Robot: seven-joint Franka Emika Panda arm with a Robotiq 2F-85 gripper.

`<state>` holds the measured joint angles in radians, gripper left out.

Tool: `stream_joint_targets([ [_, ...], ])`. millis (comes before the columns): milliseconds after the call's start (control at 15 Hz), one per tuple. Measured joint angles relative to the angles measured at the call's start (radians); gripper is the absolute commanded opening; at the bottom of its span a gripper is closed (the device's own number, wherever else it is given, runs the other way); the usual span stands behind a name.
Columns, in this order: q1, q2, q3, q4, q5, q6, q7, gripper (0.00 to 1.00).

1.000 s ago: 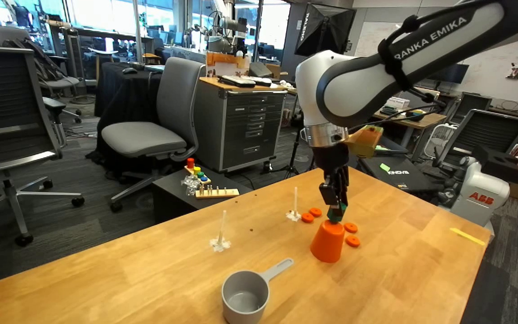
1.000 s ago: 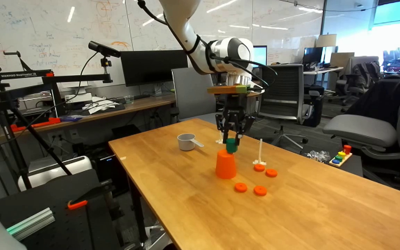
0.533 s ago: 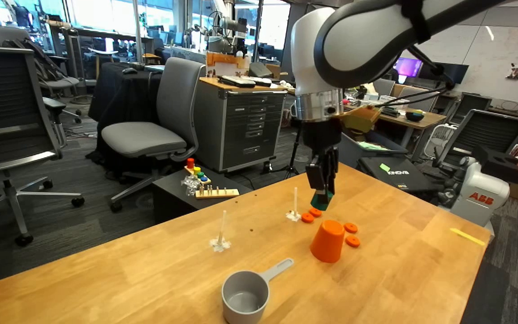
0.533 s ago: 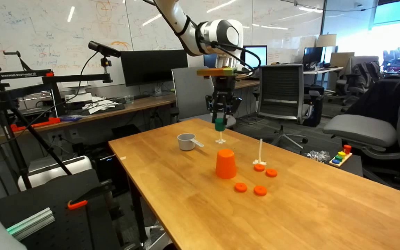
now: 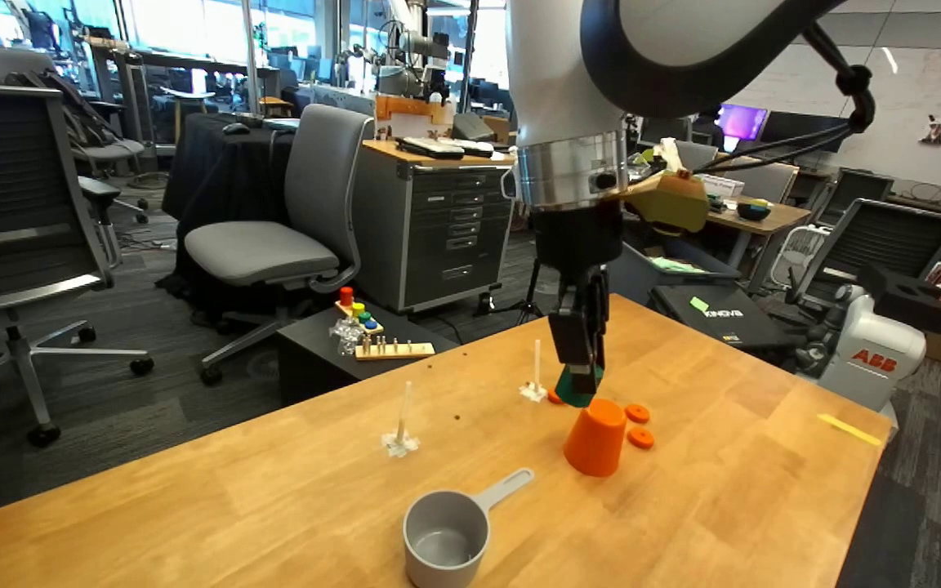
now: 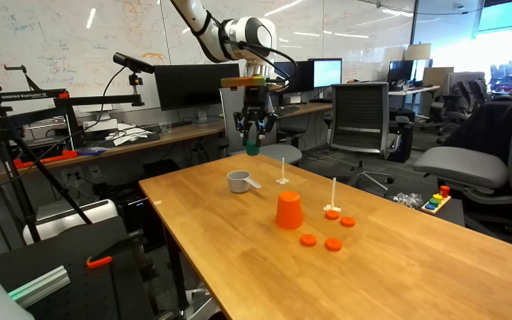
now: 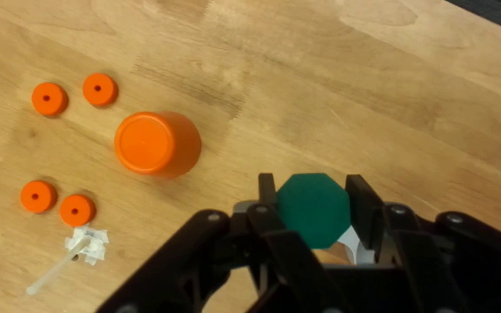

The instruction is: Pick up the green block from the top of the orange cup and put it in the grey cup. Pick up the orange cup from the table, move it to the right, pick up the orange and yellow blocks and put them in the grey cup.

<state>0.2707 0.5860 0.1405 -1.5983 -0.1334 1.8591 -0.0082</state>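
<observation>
While the tool (image 6: 252, 140) is gripping the green block (image 7: 313, 211), its 2 fingers (image 7: 362, 208) are pressing in on opposite sides, block filling the gap. Green block is sitting lower right of centre in the wrist view frame; in both exterior views it is hanging in the air above the bench (image 6: 371, 271). In an exterior view it is showing at the middle of the frame, just above the grey cup (image 6: 238, 183) as seen there. The grey cup is standing on the bench, mouth up; in an exterior view its handle (image 5: 507, 488) is pointing to the upper right from the bottom centre of the frame. The orange cup (image 7: 145, 143) is standing on the bench, narrow end up, left of centre in the wrist view. 4 orange discs (image 7: 100, 89) are lying flat near it: 2 upper left, 2 lower left of that frame. 2 white pegs (image 6: 333, 195) are standing upright, right of centre in an exterior view, bases sitting in white patches (image 5: 399, 442). Background in an exterior view: dark monitor (image 6: 196, 86) is standing upper left of centre, toy with coloured pieces (image 6: 434, 202) is lying at the right.
</observation>
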Motion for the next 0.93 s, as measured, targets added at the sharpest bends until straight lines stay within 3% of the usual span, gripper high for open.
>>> stream_joint_targets([
  [467, 0.055, 0.002, 0.003, -0.090, -0.103, 0.001, 0.000, 0.19],
  [933, 0.112, 0.001, 0.003, -0.045, -0.269, -0.032, -0.001, 0.19],
])
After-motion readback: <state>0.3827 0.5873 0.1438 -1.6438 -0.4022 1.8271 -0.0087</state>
